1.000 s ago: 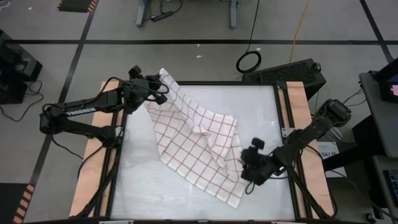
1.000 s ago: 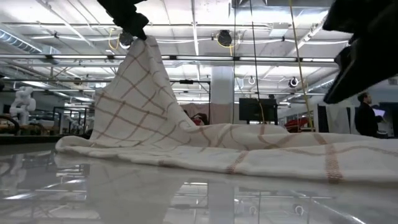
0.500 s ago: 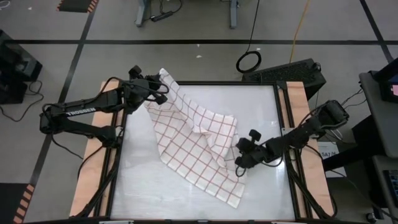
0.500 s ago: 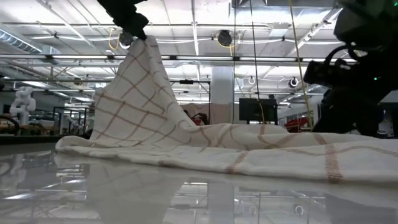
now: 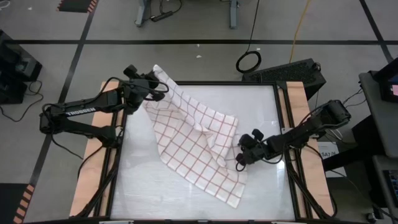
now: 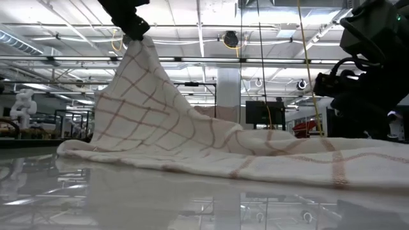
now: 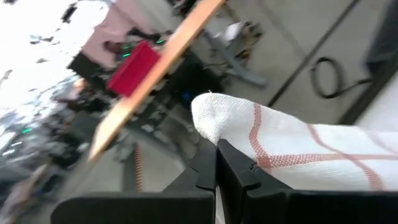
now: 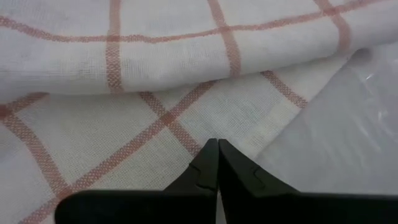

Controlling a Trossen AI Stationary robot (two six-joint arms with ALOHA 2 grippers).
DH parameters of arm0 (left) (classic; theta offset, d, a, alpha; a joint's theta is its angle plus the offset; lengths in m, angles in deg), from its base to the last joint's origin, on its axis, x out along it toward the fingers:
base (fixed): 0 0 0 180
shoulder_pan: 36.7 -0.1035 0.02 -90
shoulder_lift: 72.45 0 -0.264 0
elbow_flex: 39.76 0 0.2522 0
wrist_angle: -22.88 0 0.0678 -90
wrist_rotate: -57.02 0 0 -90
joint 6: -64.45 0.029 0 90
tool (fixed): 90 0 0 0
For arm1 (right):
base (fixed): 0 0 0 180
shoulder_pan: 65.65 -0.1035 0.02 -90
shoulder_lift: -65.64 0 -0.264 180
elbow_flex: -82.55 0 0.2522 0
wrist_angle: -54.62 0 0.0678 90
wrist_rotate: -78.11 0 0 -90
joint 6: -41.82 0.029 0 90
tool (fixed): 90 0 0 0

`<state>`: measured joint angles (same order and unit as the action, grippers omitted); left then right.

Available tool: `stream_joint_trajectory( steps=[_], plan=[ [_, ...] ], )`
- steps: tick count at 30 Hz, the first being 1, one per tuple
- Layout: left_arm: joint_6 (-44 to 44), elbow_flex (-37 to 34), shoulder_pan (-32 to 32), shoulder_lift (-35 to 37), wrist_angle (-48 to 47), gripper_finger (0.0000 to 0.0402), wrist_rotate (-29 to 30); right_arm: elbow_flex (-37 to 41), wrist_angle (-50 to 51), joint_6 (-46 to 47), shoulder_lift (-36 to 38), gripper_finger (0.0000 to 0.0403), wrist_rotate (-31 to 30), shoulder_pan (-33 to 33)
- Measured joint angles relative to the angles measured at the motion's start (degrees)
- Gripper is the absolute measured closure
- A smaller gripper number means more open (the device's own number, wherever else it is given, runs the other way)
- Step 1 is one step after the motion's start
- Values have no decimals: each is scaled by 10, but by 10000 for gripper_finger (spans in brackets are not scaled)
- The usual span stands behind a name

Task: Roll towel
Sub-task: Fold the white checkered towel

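The towel point(image 5: 199, 143), white with a red-brown grid, lies slantwise on the tabletop from the far left to the near right. Its far-left corner point(image 6: 137, 45) is raised, and the cloth slopes from there down onto the table. My left gripper point(image 5: 153, 79) is shut on that corner at the far left edge. My right gripper point(image 5: 238, 160) is shut at the towel's right edge point(image 8: 292, 112), with its tips over the flat cloth. No cloth shows bunched between its fingers. My left gripper pinches the towel's far-left corner point(image 7: 214, 121) between its two fingers, and the corner's tip pokes out past them. The corner is lifted clear of the table. The cloth hangs below it in a sloping sheet point(image 6: 140, 108), and the rest lies on the table. My right gripper has its shut tips point(image 8: 216, 149) on or just above the towel beside its right edge; whether they touch it I cannot tell.
Bare white tabletop point(image 5: 143, 186) lies near left of the towel, and more of it point(image 5: 261, 106) lies far right. Dark frame rails and wooden side boards point(image 5: 297, 106) border the table. A black case point(image 5: 289, 70) sits beyond the far right corner.
My right gripper has gone from the near right toward the far edge, to the towel's right edge, and has shut. My left gripper has drawn the raised corner a little farther toward the far left, and the sloping cloth is spread wider; the rest of the towel has stayed put.
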<state>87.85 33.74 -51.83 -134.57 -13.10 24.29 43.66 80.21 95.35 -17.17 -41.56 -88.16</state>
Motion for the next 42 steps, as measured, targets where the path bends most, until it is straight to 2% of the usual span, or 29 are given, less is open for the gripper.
stream_joint_trajectory(
  steps=[5,13,19,26,29,33,38,42],
  plan=[
    [10,0,0,0,1,399,87,-1,26,80,0,402,8,-18],
    [14,0,-15,0,2,399,105,1,76,174,15,402,2,-41],
    [14,0,-22,0,2,399,99,5,93,202,61,403,24,-57],
    [13,0,-21,0,2,399,9,-21,131,162,144,402,1,-61],
    [9,0,-21,0,2,399,-61,-39,134,85,168,402,-8,-61],
    [-20,0,-21,0,2,399,-151,-62,61,-50,188,402,-74,-48],
    [-50,0,-21,0,2,399,-172,-106,-66,-309,193,402,-89,5],
    [-51,0,-21,0,2,399,-190,-153,-172,-501,193,403,-69,88]
  ],
)
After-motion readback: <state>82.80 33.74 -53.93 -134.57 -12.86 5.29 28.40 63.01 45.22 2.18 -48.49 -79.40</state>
